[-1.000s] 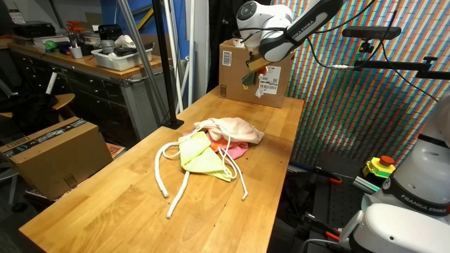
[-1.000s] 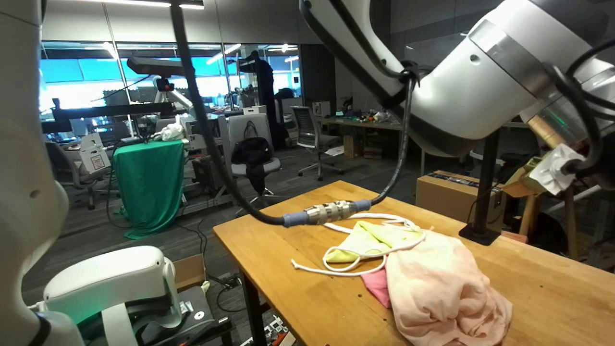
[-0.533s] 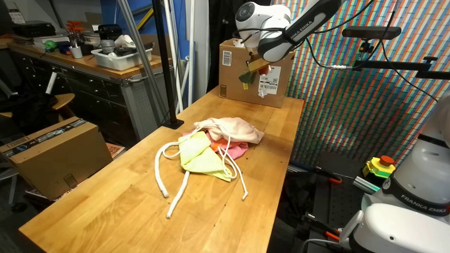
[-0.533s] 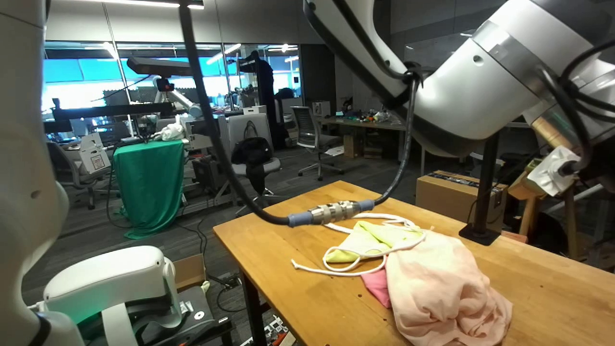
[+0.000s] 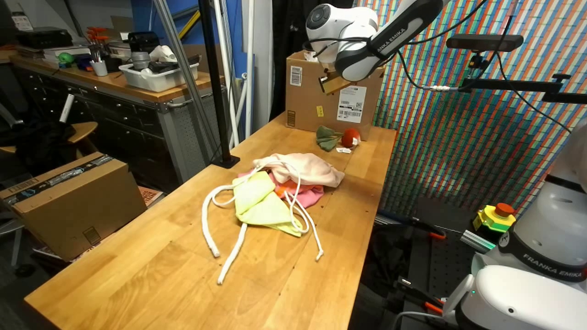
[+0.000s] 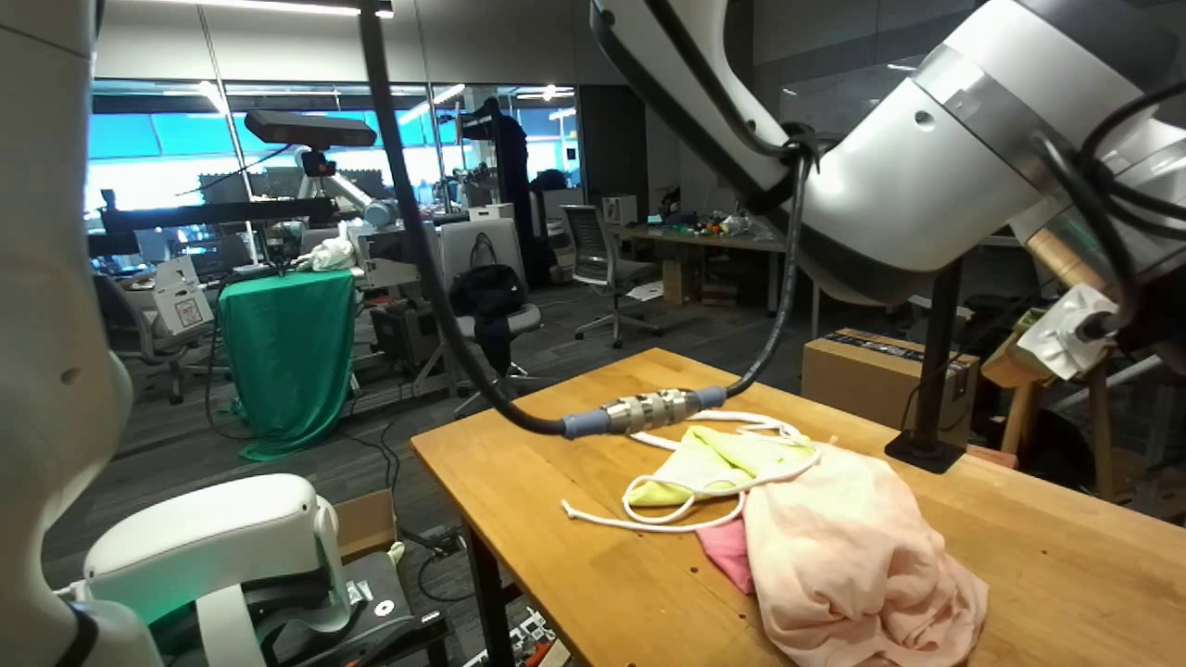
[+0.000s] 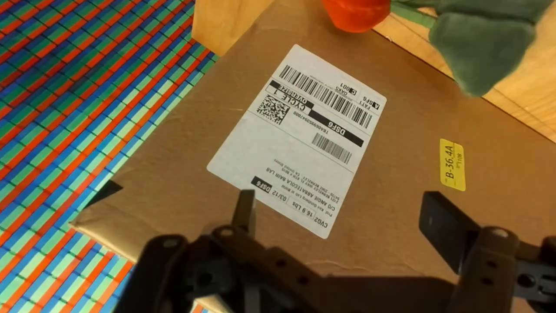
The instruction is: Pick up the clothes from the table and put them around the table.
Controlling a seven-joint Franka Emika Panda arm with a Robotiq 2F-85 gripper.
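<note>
The clothes lie in a heap midway along the wooden table (image 5: pixel 183 270). A yellow-green cloth (image 5: pixel 259 208) is on the near side, a pink-red cloth (image 5: pixel 312 198) partly beneath, and a cream-white cloth (image 5: pixel 318 170) towards the cardboard box. In an exterior view the cream-white cloth (image 6: pixel 852 556) is closest to the camera. High over the far end, by the box, my gripper (image 7: pixel 339 195) stands open, its fingers wide apart with nothing between them. Below it a red and green soft toy (image 5: pixel 351 137) rests on the table; its green leaf (image 7: pixel 482 52) shows at the wrist view's top.
A thick white rope (image 5: pixel 207 229) and a thin white cord (image 5: pixel 313 229) loop over the heap. A large cardboard box (image 5: pixel 305 103) stands at the table's far end. A black post (image 5: pixel 220 114) rises from one long edge. A cable (image 6: pixel 408 232) hangs from the arm.
The gripper has opened. The red and green toy, which hung under it before, has dropped onto the table in front of the box. The arm has shifted only slightly; the clothes have not moved.
</note>
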